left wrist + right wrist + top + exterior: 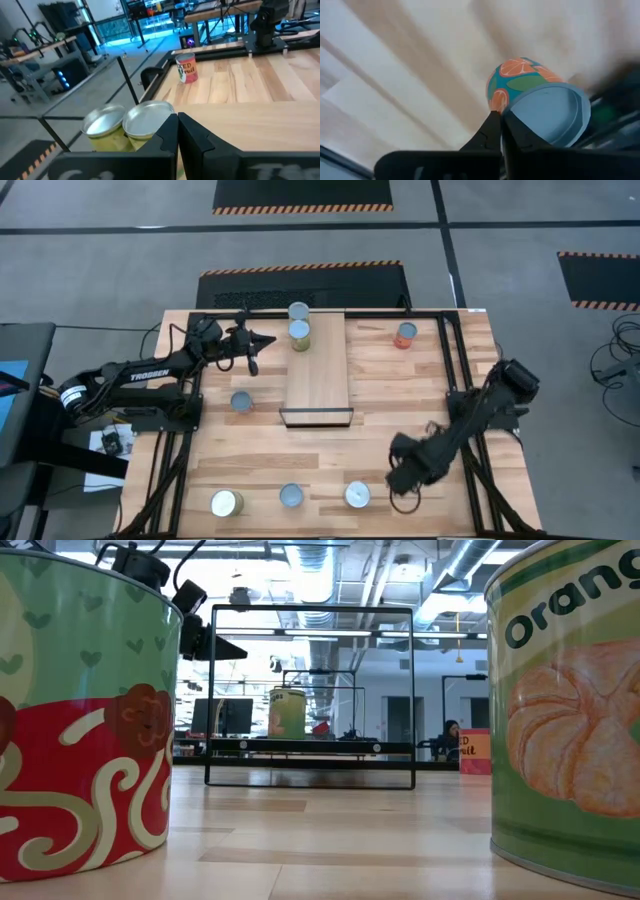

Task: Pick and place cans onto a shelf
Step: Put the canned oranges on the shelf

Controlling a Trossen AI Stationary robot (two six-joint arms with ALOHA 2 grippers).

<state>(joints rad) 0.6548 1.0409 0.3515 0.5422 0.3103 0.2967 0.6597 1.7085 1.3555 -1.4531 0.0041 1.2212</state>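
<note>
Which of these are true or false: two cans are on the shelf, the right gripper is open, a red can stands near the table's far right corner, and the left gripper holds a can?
Two cans stand on the shelf: true.
The right gripper is open: false, its fingers are shut.
A red can stands near the far right corner: true.
The left gripper holds a can: false, it is shut and empty, beside the shelf's cans.

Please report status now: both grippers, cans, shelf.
Left gripper shut, empty, beside two cans on shelf. Right gripper shut, holding a can by its rim, near front can. Five cans loose on table. Nothing blocking.
</note>
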